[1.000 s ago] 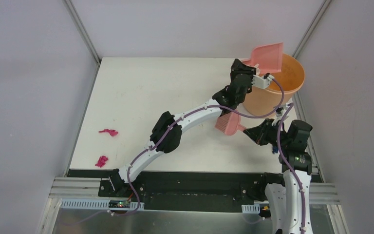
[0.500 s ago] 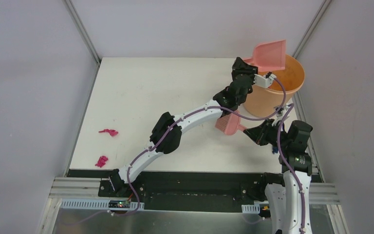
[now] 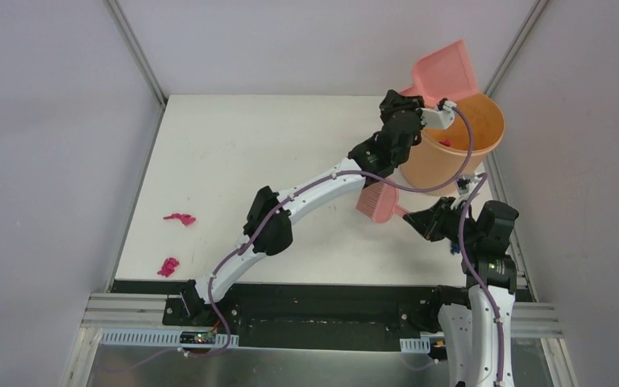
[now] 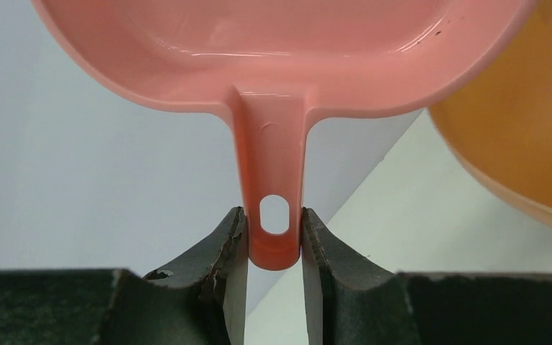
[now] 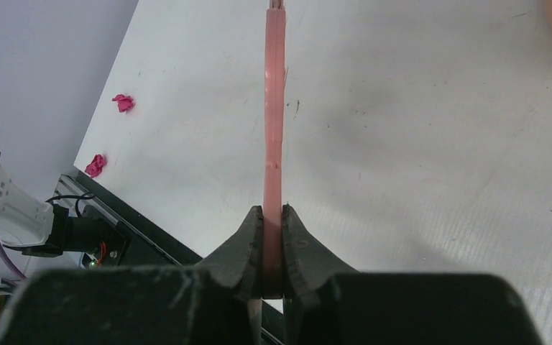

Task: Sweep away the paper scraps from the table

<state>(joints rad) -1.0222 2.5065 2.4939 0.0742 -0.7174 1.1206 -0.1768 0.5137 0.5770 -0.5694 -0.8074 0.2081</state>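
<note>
Tipping steeper than a second ago, the dustpan (image 3: 445, 74) is rising over the orange bucket (image 3: 461, 143), the left end effector (image 4: 274, 241) pinching its handle tip with jaws partly closed. The right end effector (image 5: 273, 215) is clamping the brush (image 3: 377, 203) handle, fully closed. Magenta paper scraps (image 3: 179, 218) are lying by the tabletop's (image 3: 234, 145) left edge. That shallow pinch is risking a slip, dropping the pan into the bucket. Whatever is leaving the pan is hiding from view.

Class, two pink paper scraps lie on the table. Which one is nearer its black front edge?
The compact scrap, almost at the black strip; the longer scrap lies farther back on the table.
</note>
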